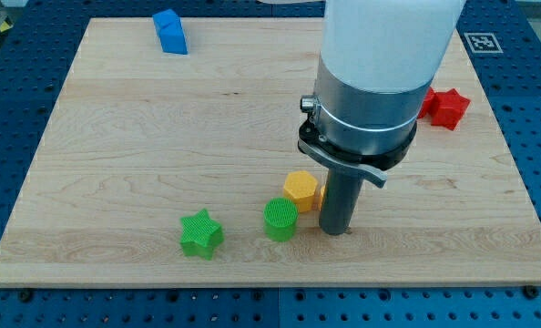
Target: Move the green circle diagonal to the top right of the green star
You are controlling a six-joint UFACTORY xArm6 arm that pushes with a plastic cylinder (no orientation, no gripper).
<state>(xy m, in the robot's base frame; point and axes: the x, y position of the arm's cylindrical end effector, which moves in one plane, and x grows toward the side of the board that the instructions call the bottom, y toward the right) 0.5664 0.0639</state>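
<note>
The green circle (280, 220), a short ribbed cylinder, stands on the wooden board (143, 155) near the view's bottom, a little left of centre. The green star (201, 234) lies to its left and slightly lower, with a gap between them. My tip (335, 230) rests on the board just right of the green circle, apart from it by a small gap. A yellow hexagon block (301, 190) sits just above the circle and left of my rod, close to both.
A blue block (170, 32) stands at the view's top left. A red star-like block (446, 107) lies at the right, beside another red block partly behind the arm's large white and grey body (380, 73), which hides the board's upper middle.
</note>
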